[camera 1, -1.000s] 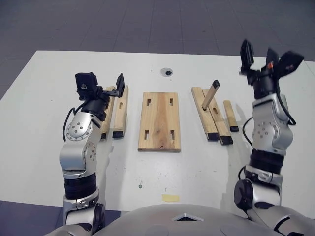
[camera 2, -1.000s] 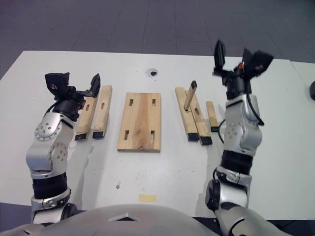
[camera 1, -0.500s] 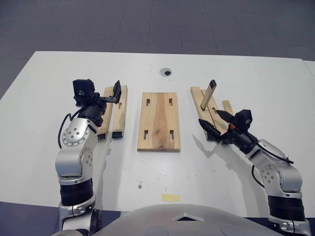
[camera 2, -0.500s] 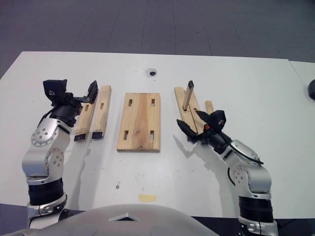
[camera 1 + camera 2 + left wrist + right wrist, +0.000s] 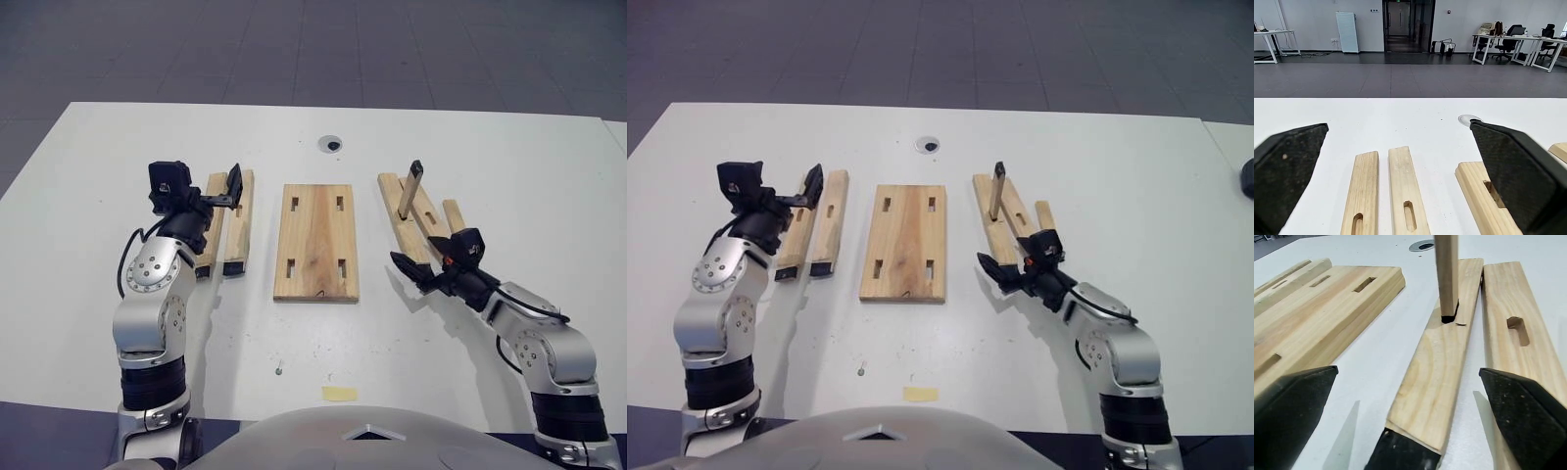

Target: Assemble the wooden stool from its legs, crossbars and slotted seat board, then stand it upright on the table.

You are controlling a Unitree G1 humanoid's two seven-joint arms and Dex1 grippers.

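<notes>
Could knock the standing crossbar (image 5: 409, 190) out of its leg (image 5: 1442, 382) by closing the wide-apart right gripper (image 5: 420, 254) crooked, with the left gripper (image 5: 202, 186) spread wide too.

— What sort of place is this?
— An open office or lab hall. Dark grey tiled floor (image 5: 294, 49) surrounds the white rectangular desk (image 5: 118, 147), which has a round metal cable grommet (image 5: 333, 143) at twelve o'clock.
— Anything else?
— Beyond, toward two o'clock, white work tables (image 5: 1496, 43) with black swivel chairs (image 5: 1513, 35); a dark double doorway (image 5: 1408, 24) at twelve.
</notes>
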